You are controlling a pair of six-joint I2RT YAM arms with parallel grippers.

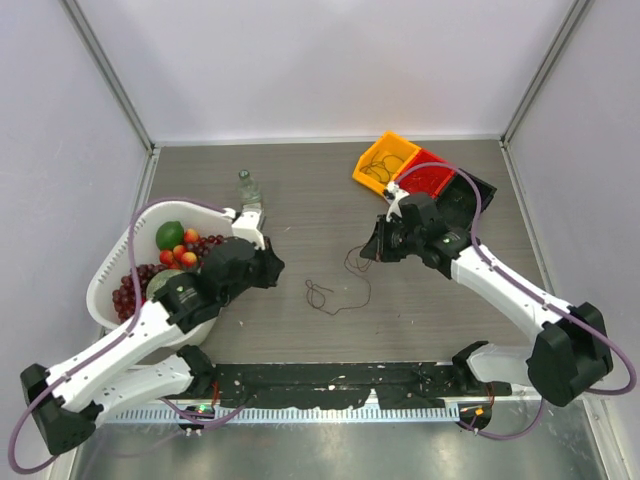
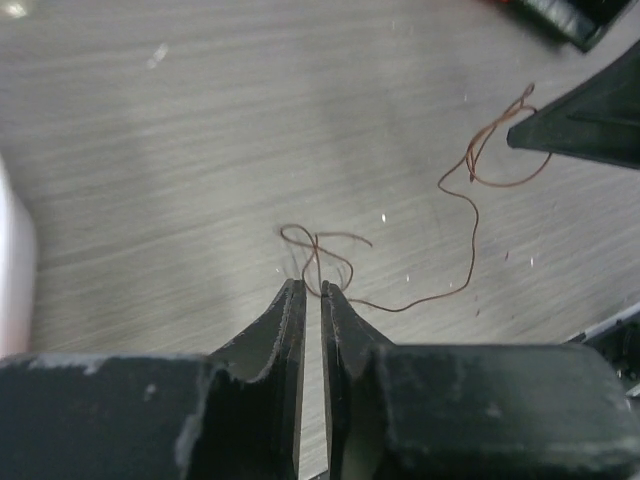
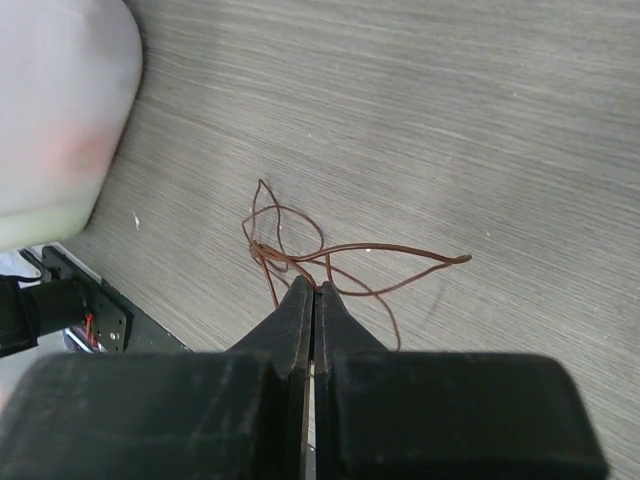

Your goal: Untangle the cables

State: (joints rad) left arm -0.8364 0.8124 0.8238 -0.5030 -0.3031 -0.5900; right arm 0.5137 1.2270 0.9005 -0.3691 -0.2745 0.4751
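One thin dark brown cable point(image 1: 318, 293) lies looped on the table between the arms. My right gripper point(image 1: 372, 247) is shut on the cable's far end, and in the right wrist view the strand point(image 3: 400, 250) runs into its tips point(image 3: 315, 287) and hangs in loops beyond them. My left gripper point(image 1: 278, 266) is shut and empty, with only a narrow slit between its fingers point(image 2: 312, 288). It sits just short of the cable's small knotted loop point(image 2: 318, 245). The right gripper shows as a dark shape in the left wrist view point(image 2: 585, 120). No red cable shows on the table.
A white basket point(image 1: 105, 290) of fruit stands at the left, under my left arm. A small clear bottle point(image 1: 246, 188) stands behind it. An orange bin point(image 1: 385, 160), a red bin point(image 1: 430, 175) and a black bin point(image 1: 470, 195) sit at the back right.
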